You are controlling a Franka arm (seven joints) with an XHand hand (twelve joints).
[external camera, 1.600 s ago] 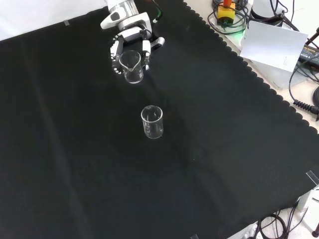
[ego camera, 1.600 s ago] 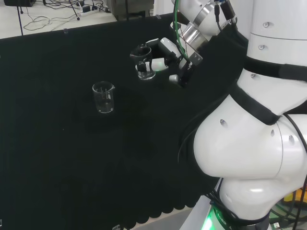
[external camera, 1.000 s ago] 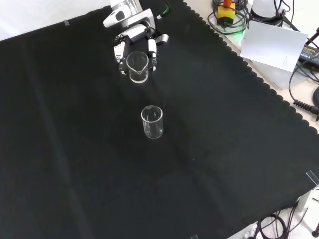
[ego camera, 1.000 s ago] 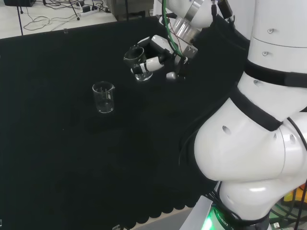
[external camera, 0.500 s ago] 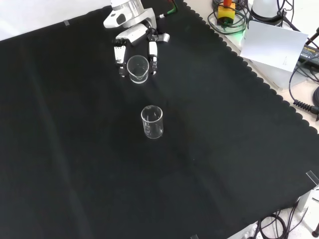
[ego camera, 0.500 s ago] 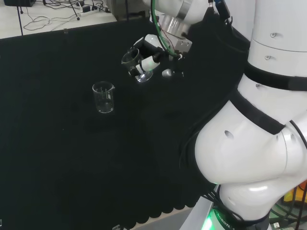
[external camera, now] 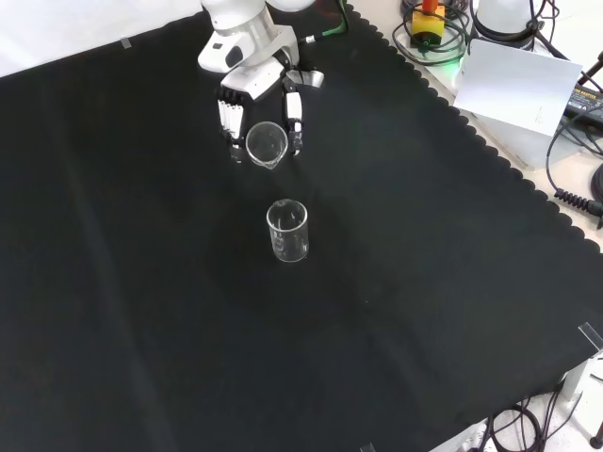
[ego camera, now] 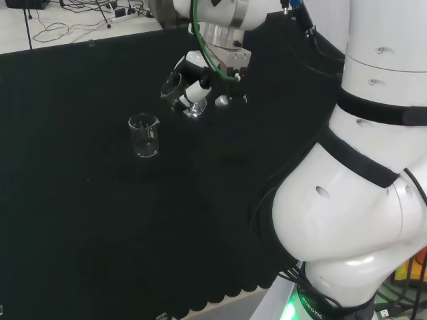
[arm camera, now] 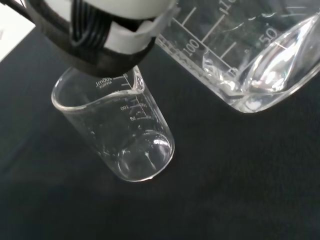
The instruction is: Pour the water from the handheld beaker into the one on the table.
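Fingers (external camera: 296, 113) of the black and white hand (external camera: 252, 83) curl round a tilted clear glass beaker (external camera: 267, 143) above the black-clothed bench (external camera: 141, 311), near an upright clear beaker (external camera: 287, 231)

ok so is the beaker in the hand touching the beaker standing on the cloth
Apart. The front view shows bare black cloth between the held beaker, tilted in the hand, and the standing beaker.

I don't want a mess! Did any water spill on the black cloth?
No spill shows. The held beaker is tilted in the hand, short of the upright table beaker, which looks empty. The cloth looks dry.
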